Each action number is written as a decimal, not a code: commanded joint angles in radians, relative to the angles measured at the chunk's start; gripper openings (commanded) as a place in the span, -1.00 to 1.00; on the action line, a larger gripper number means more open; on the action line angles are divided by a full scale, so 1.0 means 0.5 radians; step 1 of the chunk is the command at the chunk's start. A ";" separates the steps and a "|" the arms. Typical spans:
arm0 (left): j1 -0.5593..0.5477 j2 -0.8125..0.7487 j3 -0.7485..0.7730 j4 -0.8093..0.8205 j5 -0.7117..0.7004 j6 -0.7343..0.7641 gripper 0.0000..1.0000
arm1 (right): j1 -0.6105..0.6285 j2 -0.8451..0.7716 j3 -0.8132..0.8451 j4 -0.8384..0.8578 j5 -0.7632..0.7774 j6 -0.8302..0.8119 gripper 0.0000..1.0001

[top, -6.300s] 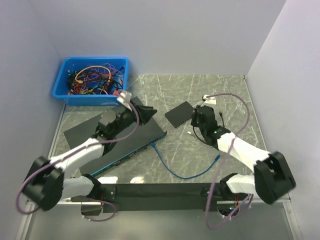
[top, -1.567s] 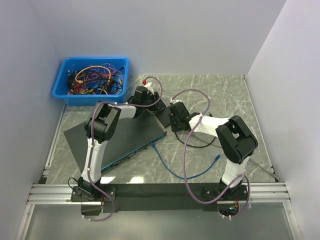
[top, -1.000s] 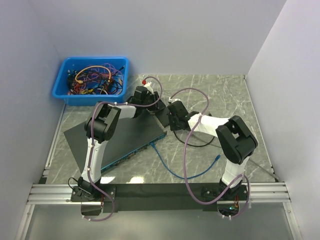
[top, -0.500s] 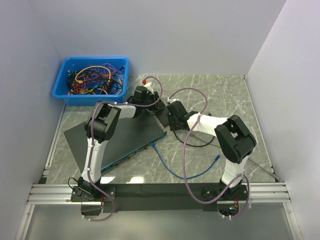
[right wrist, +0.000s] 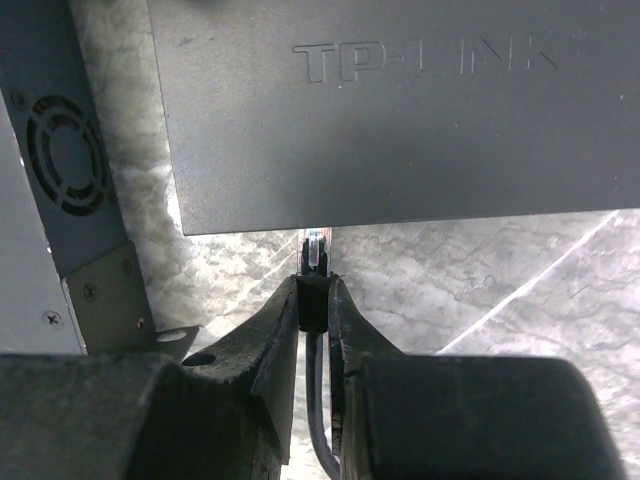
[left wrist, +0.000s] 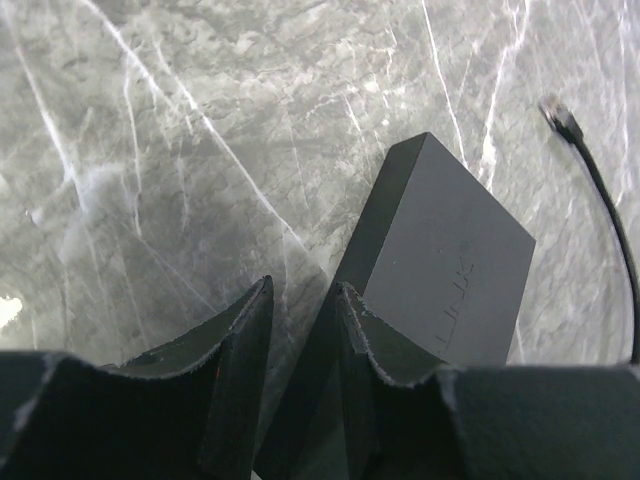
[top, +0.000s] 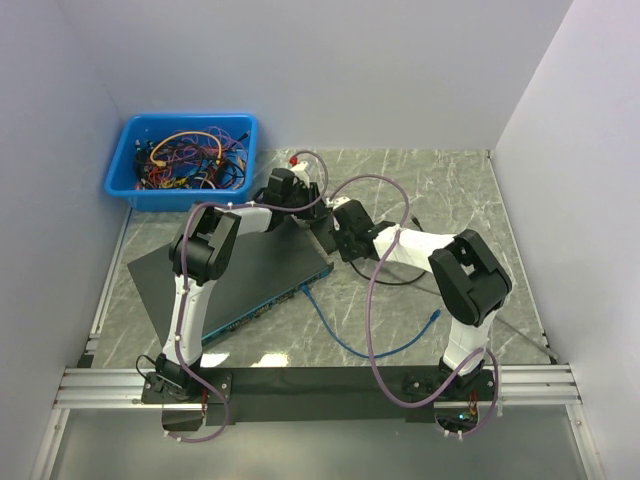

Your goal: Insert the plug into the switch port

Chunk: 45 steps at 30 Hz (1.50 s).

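**Plug at the switch's edge — not surely in yet**

Both arms have come down since the oldest picture, when they were already out over the table. In the last half second the right one has only crept a little closer to the switch.

The plug is pinched in the right claw, which is closed narrow on its black back end. Its black wire hangs down between the fingers. The plug's long way runs straight out of the claw, and its clear tip points at the near side of the small switch. The tip is right at that edge. I cannot tell if it has gone into a port, because the ports hide under the top face.

I think the plug is held by its back so the front stays free to slide in.

The left claw grips a thin edge of the small switch. I think this is so the push does not shove the box away.

A loose plug lies near the box on the table. The big switch sits just beside it, with a blue wire in its front. The blue bin of wires is well apart — back in the left corner.
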 commanded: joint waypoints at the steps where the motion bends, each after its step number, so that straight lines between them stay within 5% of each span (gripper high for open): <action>1: -0.091 0.073 0.033 -0.245 0.276 0.168 -0.25 | 0.009 0.019 0.186 0.302 0.014 -0.172 -1.00; 31: -0.155 0.122 -0.062 -0.487 0.623 0.374 -0.28 | -0.050 0.264 0.364 0.630 0.133 -0.056 -1.00; 42: -0.165 0.186 -0.050 -0.589 0.639 0.359 -0.26 | -0.105 0.261 0.468 0.471 0.094 0.057 -1.00; 44: -0.159 0.177 -0.046 -0.589 0.611 0.334 -0.24 | -0.102 0.228 0.414 0.450 0.087 0.070 -0.90; 45: -0.149 0.168 -0.055 -0.579 0.587 0.307 -0.23 | -0.090 0.176 0.383 0.452 0.097 0.085 -0.69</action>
